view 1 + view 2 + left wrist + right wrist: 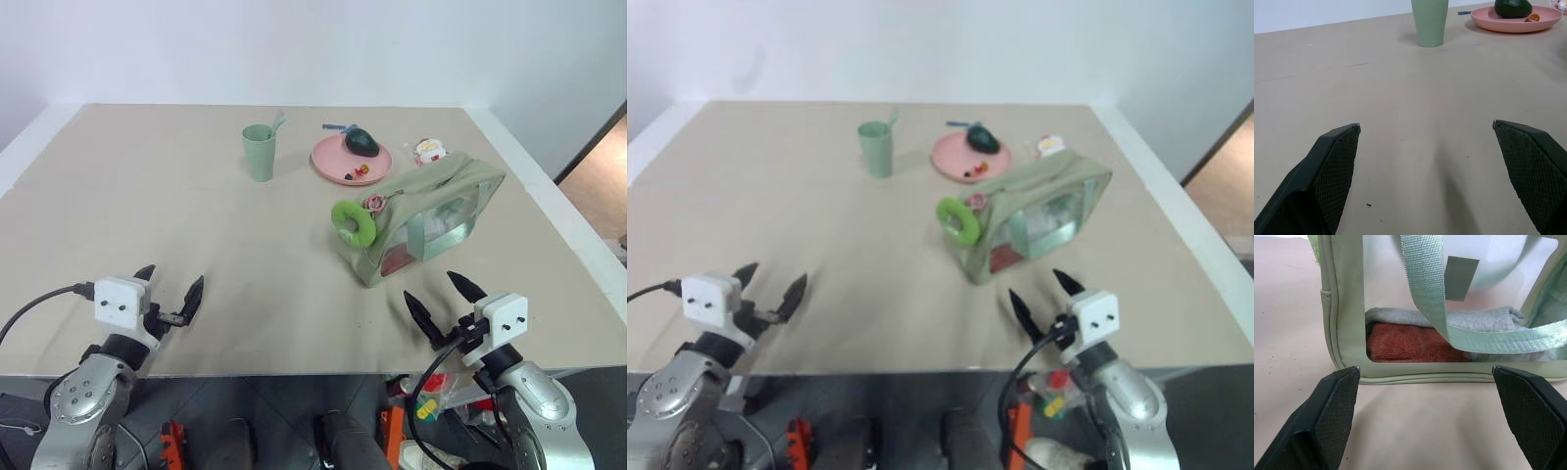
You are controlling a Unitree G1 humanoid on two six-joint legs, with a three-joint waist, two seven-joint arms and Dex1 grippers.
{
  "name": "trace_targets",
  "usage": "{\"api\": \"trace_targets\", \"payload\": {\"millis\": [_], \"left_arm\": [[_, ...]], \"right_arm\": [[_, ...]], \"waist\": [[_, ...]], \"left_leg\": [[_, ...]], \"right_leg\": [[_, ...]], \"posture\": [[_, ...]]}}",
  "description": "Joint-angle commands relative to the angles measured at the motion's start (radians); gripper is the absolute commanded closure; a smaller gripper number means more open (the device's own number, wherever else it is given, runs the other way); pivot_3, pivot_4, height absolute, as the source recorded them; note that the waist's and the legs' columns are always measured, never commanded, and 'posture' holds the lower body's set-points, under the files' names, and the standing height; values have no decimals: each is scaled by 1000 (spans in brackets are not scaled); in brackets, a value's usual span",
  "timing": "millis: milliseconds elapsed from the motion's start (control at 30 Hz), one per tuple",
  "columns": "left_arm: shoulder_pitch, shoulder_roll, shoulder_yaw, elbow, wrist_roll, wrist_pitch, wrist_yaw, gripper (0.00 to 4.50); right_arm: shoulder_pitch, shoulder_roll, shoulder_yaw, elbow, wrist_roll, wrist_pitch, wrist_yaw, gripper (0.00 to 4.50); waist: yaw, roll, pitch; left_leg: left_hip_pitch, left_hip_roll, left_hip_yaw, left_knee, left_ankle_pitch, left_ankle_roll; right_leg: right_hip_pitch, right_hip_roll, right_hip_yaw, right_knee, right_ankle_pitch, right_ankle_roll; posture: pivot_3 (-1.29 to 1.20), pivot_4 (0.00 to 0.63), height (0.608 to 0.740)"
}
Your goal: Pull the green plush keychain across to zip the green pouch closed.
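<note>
**Both jaws wide, pouch untouched**

Head views: green pouch (423, 215) lying on the beige tabletop (176, 206), angled, with the green plush keychain (354, 224) hanging at its near-left end beside a small pink charm (374, 203). Beyond the pouch, a pink plate (338, 164) bearing an avocado (361, 142); left of the plate, a pale green cup (259, 152); right of the plate, a small red-and-white figure (428, 151). Left gripper (170, 293) well apart from the pouch, near the tabletop's front edge, jaws spread wide and empty. Right gripper (443, 298) just in front of the pouch, jaws likewise wide, holding nothing.

Left wrist view: bare tabletop between spread fingers (1332, 171), cup and plate far ahead.

Right wrist view: pouch's clear window straight ahead, a webbing strap (1425, 289) across it, a rust-red cloth (1410, 345) under a grey cloth (1469, 319) inside.
</note>
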Motion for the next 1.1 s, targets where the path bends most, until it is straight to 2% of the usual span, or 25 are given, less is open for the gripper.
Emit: {"api": "trace_targets", "payload": {"millis": [33, 133, 200, 467, 667, 767, 867, 933, 1000, 1100], "left_arm": [[1, 9, 8, -10, -3, -18, -19, 0], [7, 13, -8, -11, -50, -9, -70, 0], [12, 41, -17, -32, -96, -5, -143, 0], [-17, 216, -72, -30, -181, 13, -394, 0], [-59, 251, -102, -29, -203, 41, -436, 0], [-70, 262, -119, -56, -215, 60, -452, 0], [-91, 318, -151, -104, -239, 93, -510, 0], [-138, 355, -166, -130, -287, 140, -538, 0], [-199, 379, -180, -142, -348, 197, -556, 0], [-267, 400, -210, -135, -386, 250, -578, 0]], "right_arm": [[-18, -12, -24, -5, 22, -20, 8, 21], [-26, -19, -20, -11, 44, 0, 25, 21], [-25, -53, -16, -23, 90, 24, 88, 21], [-88, -269, 25, -41, 222, 100, 381, 21], [-123, -278, 16, -73, 253, 140, 380, 21], [-158, -323, -14, -83, 236, 152, 381, 21], [-260, -429, -78, -59, 284, 232, 405, 21], [-406, -532, -89, 18, 287, 263, 456, 21], [-572, -603, -52, 129, 245, 235, 513, 21], [-773, -605, 63, 306, 131, 99, 593, 21]], "waist": [[0, 0, 0], [0, 0, 0], [0, 0, 0], [0, 0, 0], [0, 0, 0], [0, 1, 0], [0, 1, 1], [-1, 2, 2], [-1, 4, 3], [-1, 3, 3]], "left_leg": [[0, 0, 0, 0, 0, 0], [0, 0, 0, 1, 0, 0], [0, 0, 0, 1, 0, 0], [1, 0, 0, 0, 0, 0], [1, 0, 0, 1, 0, 0], [1, 0, 0, 1, 0, 0], [1, 0, 1, 1, 0, 0], [1, -1, 1, 3, 0, 0], [2, -1, 1, 4, 0, 0], [5, -1, 0, 2, 1, 1]], "right_leg": [[0, 0, 0, 0, 0, 0], [0, 0, 0, 0, 0, 0], [0, 0, 0, 0, 0, 0], [0, 0, 0, 0, 0, 0], [1, 0, -1, 0, 0, 0], [1, 0, 0, 0, 0, 0], [1, 0, 0, 0, 0, 1], [0, 0, 1, 0, 1, 1], [1, 0, 1, 0, 1, 2], [3, 1, 0, 0, 1, 2]], "posture": [[0, 150, 740], [0, 150, 740], [0, 150, 740], [0, 150, 740], [0, 150, 740], [0, 150, 740], [0, 150, 740], [0, 150, 740], [0, 150, 740], [0, 150, 740]]}}
